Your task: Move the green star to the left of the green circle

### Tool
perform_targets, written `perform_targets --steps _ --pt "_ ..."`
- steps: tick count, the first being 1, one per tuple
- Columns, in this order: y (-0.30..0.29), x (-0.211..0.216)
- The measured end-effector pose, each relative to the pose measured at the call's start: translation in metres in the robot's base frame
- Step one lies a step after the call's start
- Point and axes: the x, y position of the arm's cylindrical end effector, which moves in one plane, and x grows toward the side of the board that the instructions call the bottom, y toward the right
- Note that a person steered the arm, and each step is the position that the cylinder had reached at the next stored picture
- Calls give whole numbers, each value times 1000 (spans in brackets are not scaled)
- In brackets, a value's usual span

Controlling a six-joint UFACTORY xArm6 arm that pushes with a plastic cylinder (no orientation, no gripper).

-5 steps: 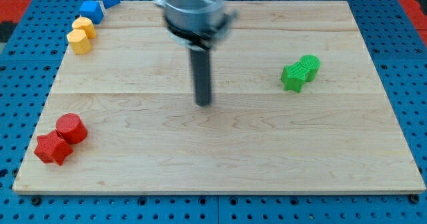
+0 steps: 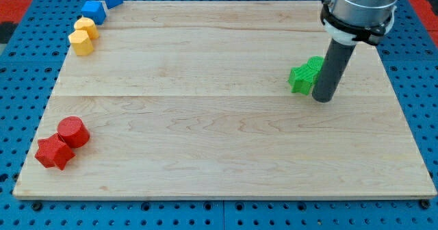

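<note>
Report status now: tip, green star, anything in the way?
My tip down beside green star, at its right. Green circle partly hidden behind the rod, close to the star. Nothing else near; other blocks far at view's left.

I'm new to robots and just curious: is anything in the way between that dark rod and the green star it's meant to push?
Nothing visible is. My tip sits just to the view's right of the green star, with no gap I can make out. The green circle is partly hidden behind the rod, against the star's upper right.
</note>
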Motion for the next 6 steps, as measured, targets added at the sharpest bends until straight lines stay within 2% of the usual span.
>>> perform_targets --steps 2,4,6 --pt "-5 -15" --pt "-37 -15" --pt "-49 -35"
